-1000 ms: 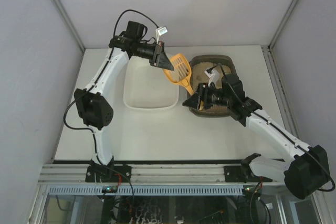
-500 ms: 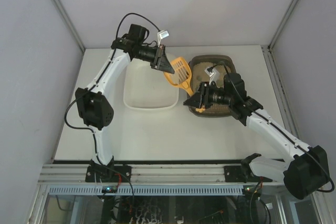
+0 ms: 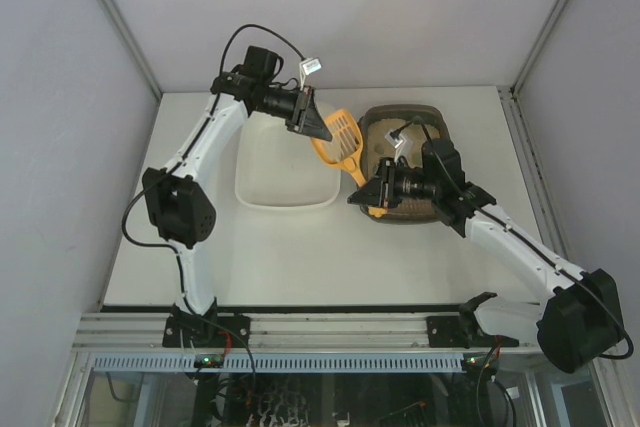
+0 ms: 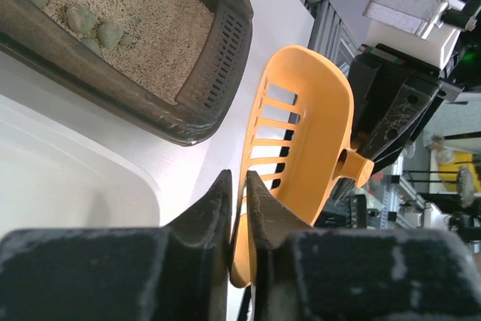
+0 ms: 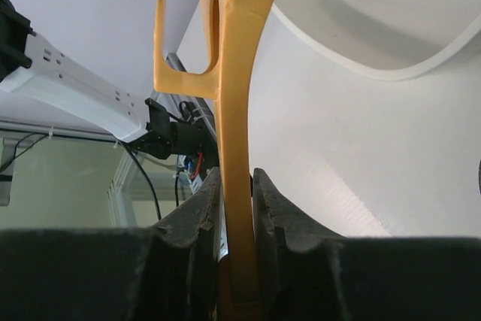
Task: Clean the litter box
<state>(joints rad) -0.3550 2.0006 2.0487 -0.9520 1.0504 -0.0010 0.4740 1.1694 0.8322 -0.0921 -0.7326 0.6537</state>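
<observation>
Left claw (image 4: 237, 208) and right claw (image 5: 234, 208) are clamping the scoop (image 3: 340, 135) (right nearer); litter box (image 3: 400, 110) is lying at its 3 o'clock.

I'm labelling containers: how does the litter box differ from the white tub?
The litter box is dark brown, the white tub white. The litter box holds beige litter with clumps; the white tub shows none. The litter box's wall is slotted, the tub's smooth. Both are rounded rectangles of similar size.
</observation>
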